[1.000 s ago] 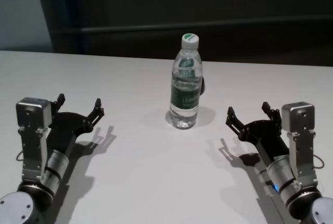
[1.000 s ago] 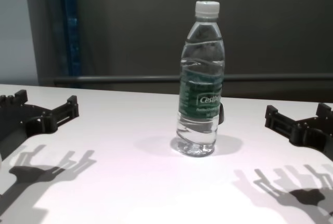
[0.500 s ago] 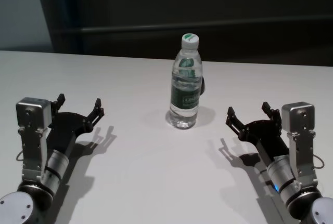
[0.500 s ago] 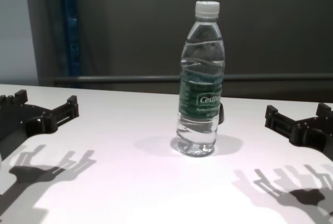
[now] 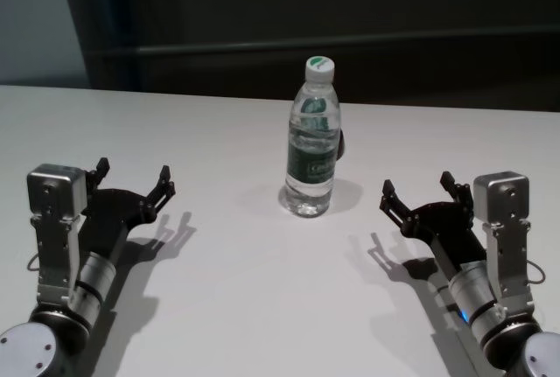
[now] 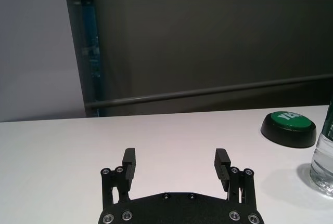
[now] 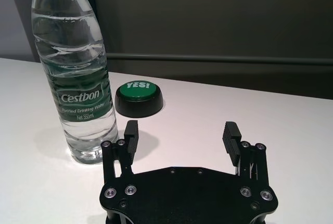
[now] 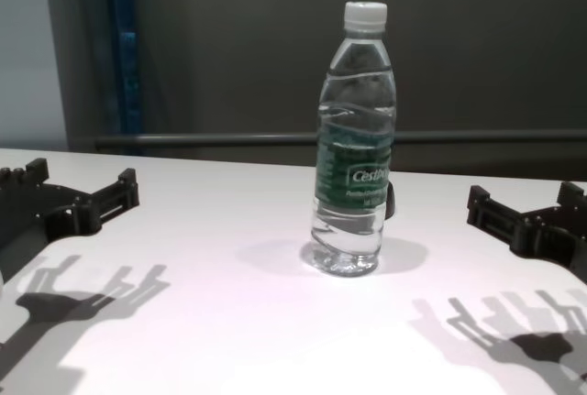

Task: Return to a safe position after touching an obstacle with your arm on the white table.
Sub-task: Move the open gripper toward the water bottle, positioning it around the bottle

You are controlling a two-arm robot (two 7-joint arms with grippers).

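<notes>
**Bottle upright between two spread grippers**

I saw the water bottle (image 5: 311,138) standing upright near the middle of the white table (image 5: 236,307), its long axis vertical. My left gripper (image 5: 133,178) sat well apart on one side, my right gripper (image 5: 418,189) on the other, both with jaws spread and holding nothing. The bottle lay forward and inward of each; I judged the right slightly nearer. A green-topped button (image 7: 139,99) sat just behind the bottle.
</notes>
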